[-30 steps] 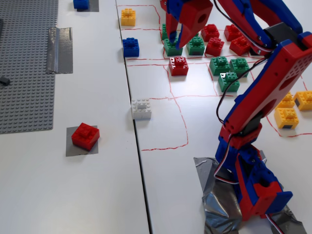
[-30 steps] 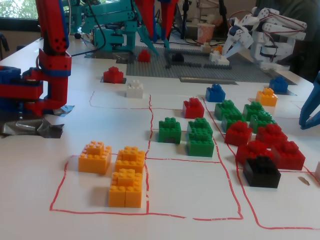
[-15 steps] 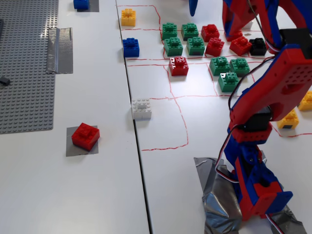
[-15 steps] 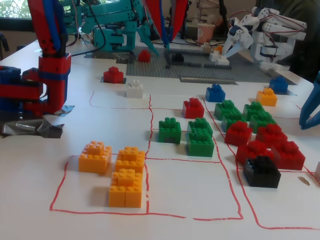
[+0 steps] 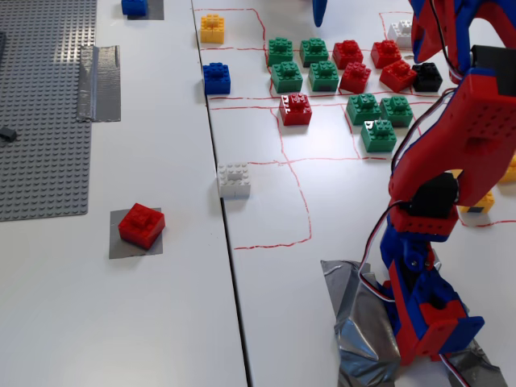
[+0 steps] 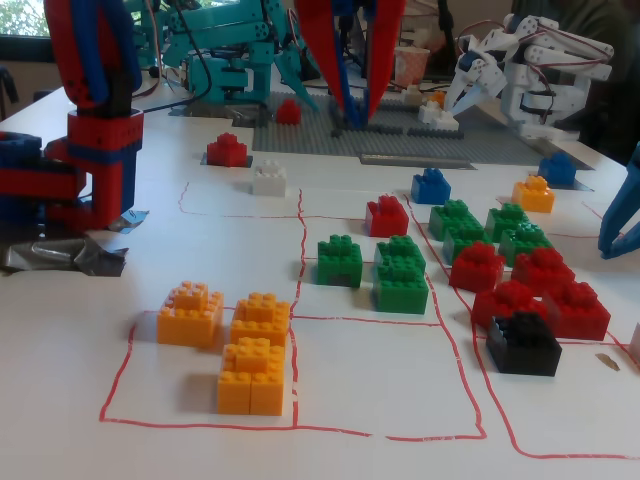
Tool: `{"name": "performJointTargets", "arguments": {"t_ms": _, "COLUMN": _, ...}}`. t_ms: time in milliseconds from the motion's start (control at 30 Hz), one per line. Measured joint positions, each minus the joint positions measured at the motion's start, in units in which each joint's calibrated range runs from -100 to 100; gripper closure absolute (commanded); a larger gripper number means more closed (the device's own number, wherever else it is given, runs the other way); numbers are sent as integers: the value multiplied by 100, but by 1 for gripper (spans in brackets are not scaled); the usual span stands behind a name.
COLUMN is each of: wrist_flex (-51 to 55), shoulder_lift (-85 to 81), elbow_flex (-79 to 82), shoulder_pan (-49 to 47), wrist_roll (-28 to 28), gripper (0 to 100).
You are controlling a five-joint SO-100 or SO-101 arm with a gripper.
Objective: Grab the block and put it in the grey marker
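The red block sits on the grey marker, a flat dark square patch on the white table to the right of the baseplate. The block also shows far back in a fixed view. My gripper is far from it, at the right edge of that view beyond the red bricks. Its two blue prongs stand apart with nothing between them. In the other fixed view only one blue fingertip shows at the top edge, above the green bricks.
A grey studded baseplate and a duct-tape strip lie left of the block. A white-grey brick, a lone red brick and clusters of green and red bricks fill the red-lined squares. My arm's base stands at the lower right.
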Motion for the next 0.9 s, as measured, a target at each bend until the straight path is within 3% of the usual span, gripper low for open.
{"name": "performJointTargets", "arguments": {"t_ms": 433, "wrist_flex": -1028, "shoulder_lift": 75, "elbow_flex": 1026, "shoulder_pan": -761, "wrist_roll": -239, "gripper": 100}}
{"name": "performJointTargets", "arguments": {"t_ms": 900, "wrist_flex": -1448, "shoulder_lift": 92, "elbow_flex": 1526, "shoulder_pan": -900, "wrist_roll": -278, "gripper": 100}}
